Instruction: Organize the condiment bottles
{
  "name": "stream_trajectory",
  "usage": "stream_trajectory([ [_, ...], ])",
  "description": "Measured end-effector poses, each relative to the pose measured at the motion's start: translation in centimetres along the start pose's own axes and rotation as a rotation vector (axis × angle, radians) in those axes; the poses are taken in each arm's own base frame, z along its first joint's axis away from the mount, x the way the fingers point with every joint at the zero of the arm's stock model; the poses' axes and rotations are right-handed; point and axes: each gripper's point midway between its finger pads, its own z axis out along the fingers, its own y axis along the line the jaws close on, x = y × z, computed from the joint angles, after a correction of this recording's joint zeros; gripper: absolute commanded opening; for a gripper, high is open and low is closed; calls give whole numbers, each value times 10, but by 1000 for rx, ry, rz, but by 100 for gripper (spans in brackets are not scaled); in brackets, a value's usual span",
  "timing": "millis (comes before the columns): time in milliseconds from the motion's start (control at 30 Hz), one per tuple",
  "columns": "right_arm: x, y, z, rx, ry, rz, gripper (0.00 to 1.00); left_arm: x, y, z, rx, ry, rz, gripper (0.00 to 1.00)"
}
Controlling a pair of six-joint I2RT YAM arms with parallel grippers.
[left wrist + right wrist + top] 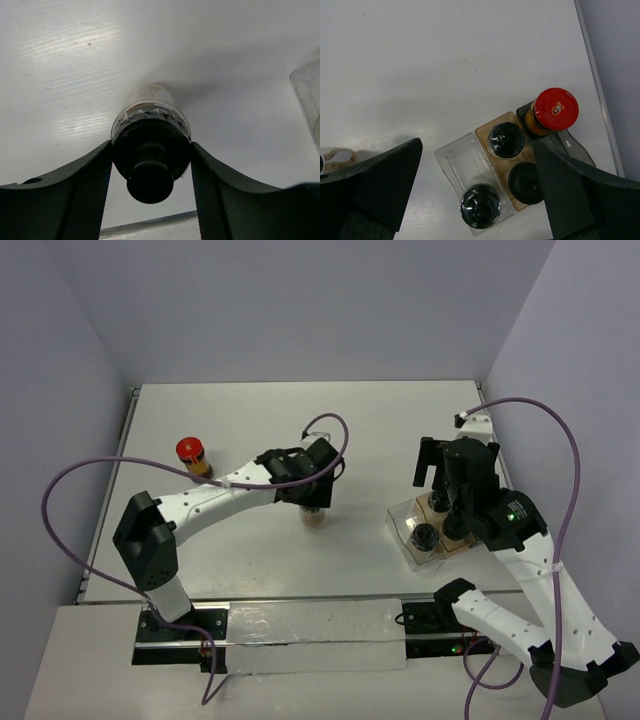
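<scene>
In hand: carrying one black-capped jar (pixel 150 112) over the open table. Jar clamped at its cap end, cap toward the wrist camera, body pointing down at the table (pixel 250 420). Cannot tell whether its base rests on the table or hangs just above it.

Left pincer (pixel 151 146) closed tight on that jar, one finger (pixel 87 192) pressed against each side.

Next move, as a guess: set it down on the open table a little further right and let go.

Right pincer (pixel 477 150) spread to its widest, holding and touching nothing, hovering over the tray. Beneath it: three tray jars (pixel 506 139) with black caps and a red jar (pixel 554 111) at the tray's far corner, by the right finger. Probably not in the way of the drop, so no need to draw it back first.

Behind and to the left of the left pincer, well apart: a lone red jar (pixel 190 453), not yet collected.
</scene>
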Motion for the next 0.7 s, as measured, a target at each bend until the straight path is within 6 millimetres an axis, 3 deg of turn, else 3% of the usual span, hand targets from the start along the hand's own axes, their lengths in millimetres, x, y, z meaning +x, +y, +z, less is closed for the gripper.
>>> stream_trajectory([
  [167, 16, -3, 6, 15, 39, -20, 100, 21, -26, 18, -11, 34, 40, 12],
  [267, 19, -3, 7, 17, 46, -23, 100, 25, -40, 21, -6, 29, 51, 29],
  [333, 19, -3, 7, 14, 48, -23, 100, 25, -47, 20, -2, 23, 49, 56],
  [400, 20, -2, 7, 11, 51, -22, 100, 25, -51, 20, -3, 19, 49, 90],
  [433, 20, -2, 7, 9, 52, -21, 100, 25, -52, 21, -5, 17, 49, 96],
  [567, 20, -2, 7, 5, 52, -19, 100, 22, -49, 18, -25, 7, 47, 100],
  [700, 19, -3, 5, 1, 45, -13, 100, 4, -51, 6, -27, -28, 39, 99],
])
